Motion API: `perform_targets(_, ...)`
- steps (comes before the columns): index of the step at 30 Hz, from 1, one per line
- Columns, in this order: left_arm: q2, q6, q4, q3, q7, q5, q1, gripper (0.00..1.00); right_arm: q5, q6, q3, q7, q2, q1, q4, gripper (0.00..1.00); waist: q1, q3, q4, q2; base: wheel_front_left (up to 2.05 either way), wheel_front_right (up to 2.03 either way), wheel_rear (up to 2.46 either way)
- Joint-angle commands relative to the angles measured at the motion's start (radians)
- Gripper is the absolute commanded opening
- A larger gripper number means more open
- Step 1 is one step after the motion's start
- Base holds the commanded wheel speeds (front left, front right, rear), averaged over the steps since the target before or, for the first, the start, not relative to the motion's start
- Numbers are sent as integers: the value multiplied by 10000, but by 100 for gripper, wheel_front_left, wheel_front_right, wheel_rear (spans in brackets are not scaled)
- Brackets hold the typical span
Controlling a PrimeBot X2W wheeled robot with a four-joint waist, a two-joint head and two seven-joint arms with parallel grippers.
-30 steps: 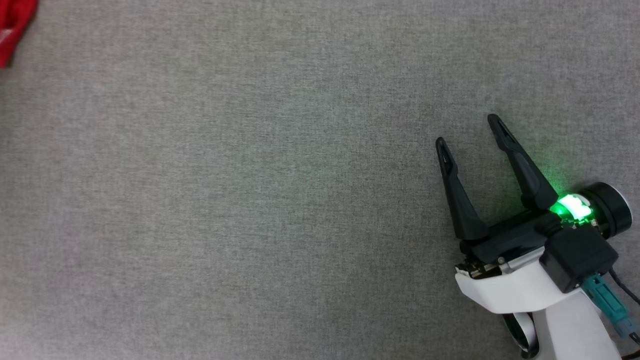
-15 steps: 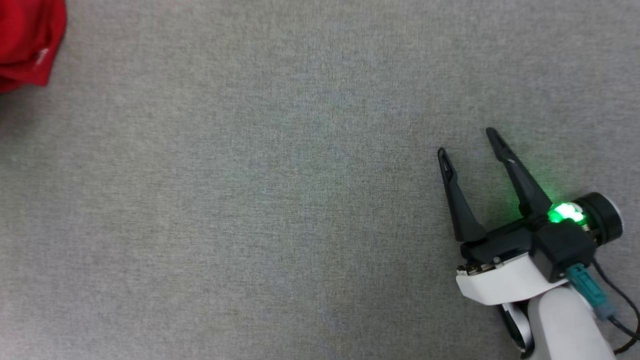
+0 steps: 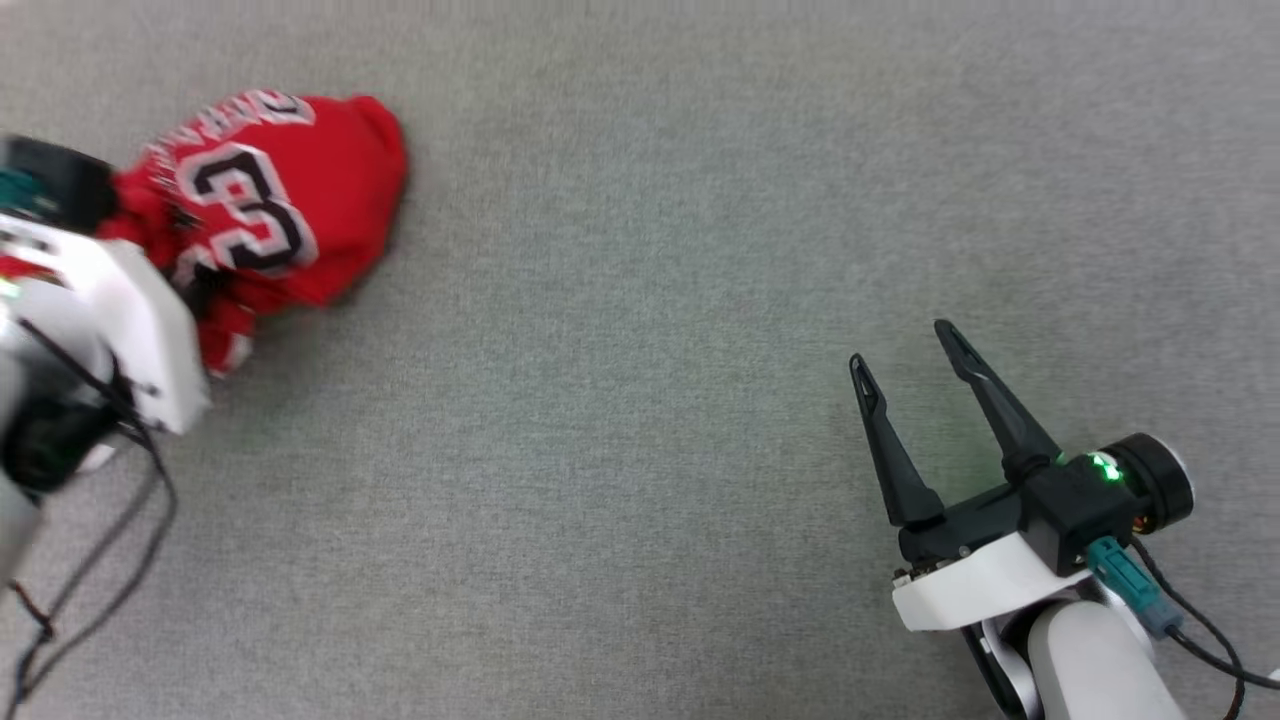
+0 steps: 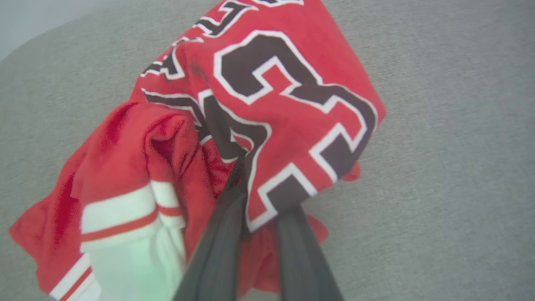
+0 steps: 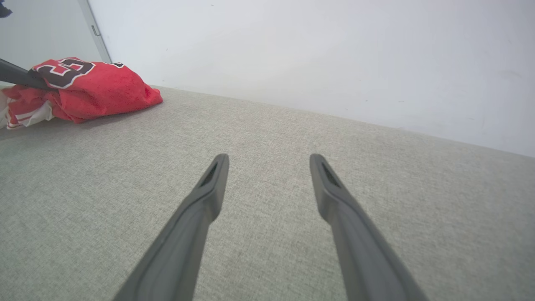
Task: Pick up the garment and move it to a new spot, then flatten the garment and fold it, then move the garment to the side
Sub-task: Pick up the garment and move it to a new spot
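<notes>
Now, far left of the head view: the left arm's pale wrist housing (image 3: 130, 320) comes in from the edge, its fingers buried in the garment (image 3: 300, 200). The left wrist view settles it: the left gripper (image 4: 261, 200) is clamped on a fold of red cloth just below the black, white-outlined number (image 4: 292, 92). Both dark fingers run up into the fabric, tips hidden. A white sleeve (image 4: 125, 234) with red stripes sits bunched beside the left finger.

The garment is a crumpled heap, number side up, at the far-left part of the grey cloth surface (image 3: 620, 420). In the right wrist view the garment (image 5: 96, 88) looks to sit on that surface, near the white wall (image 5: 292, 54), with a dark finger (image 5: 16, 75) entering it from the left edge. Whether any of it is off the surface, cannot tell.

Middle: bare grey surface between the two arms.

Right: the right gripper (image 3: 901, 345) is low in the head view, well apart from the garment. Its fingers are spread wide with nothing between them; same in its own view (image 5: 269, 158). A green light (image 3: 1103, 467) shows on its wrist.

Progress, as judged: the grip for the pick-up is made, so step one is under way, not finished. The carry to a new spot is under way; the flattening, the folding and the move to the side are all left. The cloth shows bunching only, no neat folds.
</notes>
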Motion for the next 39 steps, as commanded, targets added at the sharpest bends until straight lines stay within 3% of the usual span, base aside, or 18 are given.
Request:
perform_targets(1,-185,-14,-154,-239,-181,91,181,0,101,-9,6,-19,56,155,81,100,0,-435,-245,0,0,0,0)
perform_targets(7,-1502,-14,-624,-1235,-1014,693,544,0,157,-9,-188,-19,96,362,245,100,0,-1169,-610,0,0,0,0)
perform_targets(12,-2975,170,-668,-1756,-1971,1192,875,0,215,-9,-546,-19,105,495,253,100,0,-1671,-1023,0,0,0,0)
perform_targets(19,-5043,219,163,-2549,-2793,1772,970,0,134,-9,-1057,-19,108,554,160,100,0,-2042,-1766,0,0,0,0)
perform_targets(27,-6944,127,1469,-3313,-3472,2223,728,0,213,-9,-1478,-19,110,682,131,100,0,-2129,-2449,0,0,0,0)
perform_targets(28,-7080,105,1614,-3370,-3565,2223,757,7,231,-9,-1484,-19,110,681,140,100,0,-2142,-2492,0,0,0,0)
perform_targets(29,-7191,89,1768,-3433,-3664,2250,790,64,236,-9,-1488,-19,109,687,146,100,0,-2155,-2513,0,0,0,0)
perform_targets(30,-7250,77,1905,-3494,-3761,2279,831,100,246,-9,-1496,-19,109,699,153,100,0,-2178,-2519,0,0,0,0)
perform_targets(39,-6987,96,2266,-3347,-5048,2313,1064,100,243,-9,-1676,-20,106,990,251,100,0,-2800,-1826,0,0,0,0)
